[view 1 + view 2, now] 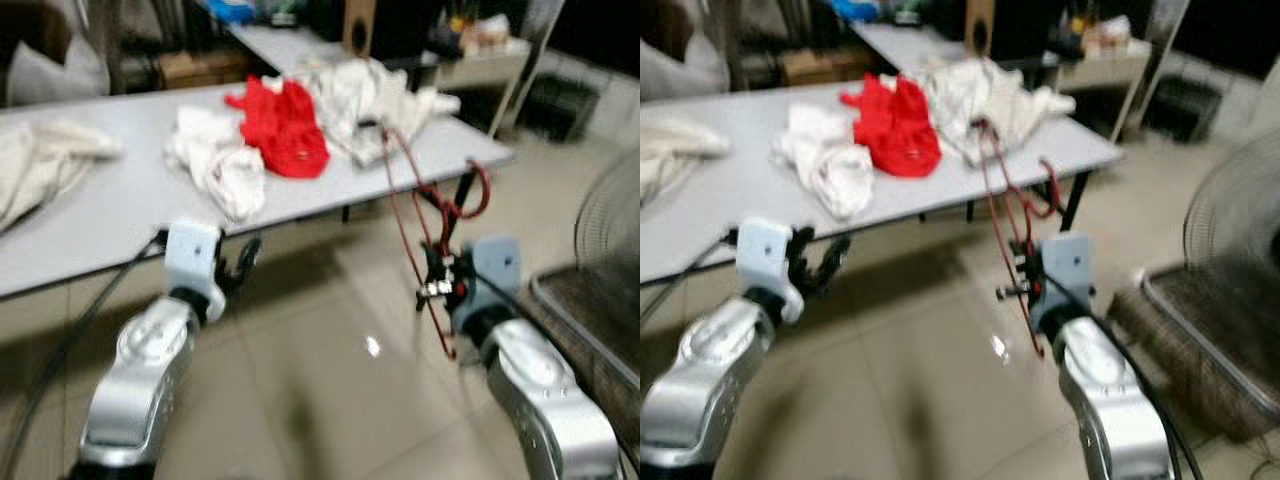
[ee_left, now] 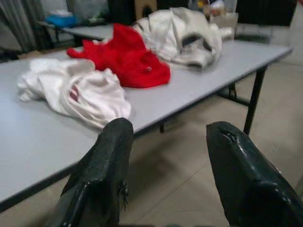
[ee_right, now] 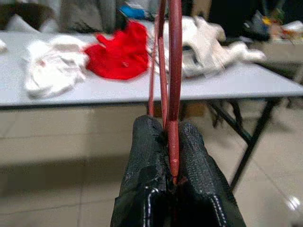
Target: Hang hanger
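I hold red hanger (image 1: 420, 220) in right gripper (image 3: 171, 142), jaws pinching its thin frame, hook at 1 o'clock from the grip, over tiled floor (image 1: 330, 400) in front of grey worktop (image 1: 120, 210). Left gripper (image 2: 165, 161) empty, jaws spread, near worktop edge. On worktop: red garment (image 1: 282, 125) at 12 o'clock, white garment (image 1: 220, 155) at 11, pale heap (image 1: 360, 95) at 1. Views blurred. My read: carry step; no rail visible yet. Next I need to find rail, then raise hook over it.

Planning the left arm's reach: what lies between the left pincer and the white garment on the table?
Bare grey table lies between the open left pincer and the white garment, in the left wrist view.
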`<state>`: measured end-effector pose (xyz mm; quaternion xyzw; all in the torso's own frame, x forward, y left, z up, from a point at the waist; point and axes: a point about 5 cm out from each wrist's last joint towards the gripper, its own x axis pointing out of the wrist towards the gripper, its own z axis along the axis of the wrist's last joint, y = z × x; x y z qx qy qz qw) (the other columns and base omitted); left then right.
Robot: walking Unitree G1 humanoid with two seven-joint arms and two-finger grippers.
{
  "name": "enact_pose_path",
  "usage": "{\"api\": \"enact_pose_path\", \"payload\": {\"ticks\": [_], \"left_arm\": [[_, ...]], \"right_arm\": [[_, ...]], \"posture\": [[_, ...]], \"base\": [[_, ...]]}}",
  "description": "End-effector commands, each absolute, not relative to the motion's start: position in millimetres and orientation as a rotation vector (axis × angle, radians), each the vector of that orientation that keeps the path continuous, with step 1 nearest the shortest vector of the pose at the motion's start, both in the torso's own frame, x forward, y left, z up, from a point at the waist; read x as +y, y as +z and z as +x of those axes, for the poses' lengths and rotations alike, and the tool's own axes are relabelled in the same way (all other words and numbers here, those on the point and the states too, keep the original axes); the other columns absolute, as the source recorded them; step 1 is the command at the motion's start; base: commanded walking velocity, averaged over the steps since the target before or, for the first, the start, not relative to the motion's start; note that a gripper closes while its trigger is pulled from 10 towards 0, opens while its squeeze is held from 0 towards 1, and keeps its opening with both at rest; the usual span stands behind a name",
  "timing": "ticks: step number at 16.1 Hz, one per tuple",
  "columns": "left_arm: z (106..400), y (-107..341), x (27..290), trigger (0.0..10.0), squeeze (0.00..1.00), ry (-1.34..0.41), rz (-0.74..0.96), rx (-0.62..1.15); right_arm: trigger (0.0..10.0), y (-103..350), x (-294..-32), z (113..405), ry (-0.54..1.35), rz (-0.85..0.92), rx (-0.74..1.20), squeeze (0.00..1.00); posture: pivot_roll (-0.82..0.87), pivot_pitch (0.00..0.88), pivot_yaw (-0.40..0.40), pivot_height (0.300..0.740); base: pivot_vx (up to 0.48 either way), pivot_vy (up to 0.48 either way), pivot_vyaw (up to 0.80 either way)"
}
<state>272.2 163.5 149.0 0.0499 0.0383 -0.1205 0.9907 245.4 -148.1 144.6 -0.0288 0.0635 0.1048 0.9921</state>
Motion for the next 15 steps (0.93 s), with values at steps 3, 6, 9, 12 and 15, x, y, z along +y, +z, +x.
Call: {"api": "enact_pose_path", "payload": {"ticks": [3,6,9,12,15], "left_arm": [[276,152,163,10.0,0.00,-0.229,0.102,0.059],[277,151,162,10.0,0.00,-0.223,0.099,0.056],[279,151,164,10.0,0.00,-0.192,0.100,0.053],[279,151,168,10.0,0.00,-0.161,0.103,0.043],[280,153,170,10.0,0.00,-0.142,0.111,0.034]], "right_arm": [[10.0,146,-152,246,0.200,-0.058,0.128,0.00],[10.0,144,-157,249,0.174,-0.042,0.132,0.00],[10.0,143,-160,254,0.172,-0.037,0.132,0.00],[10.0,145,-158,262,0.191,-0.062,0.119,0.00],[10.0,144,-156,266,0.206,-0.080,0.115,0.00]], "posture": [[-0.17,0.000,-0.026,0.740],[-0.17,0.000,-0.033,0.740],[-0.16,0.000,-0.049,0.740],[-0.15,0.000,-0.061,0.740],[-0.13,0.000,-0.064,0.740]], "base": [[0.309,0.000,0.00],[0.322,0.000,0.00],[0.338,0.000,0.00],[0.341,0.000,0.00],[0.342,0.000,0.00]]}}
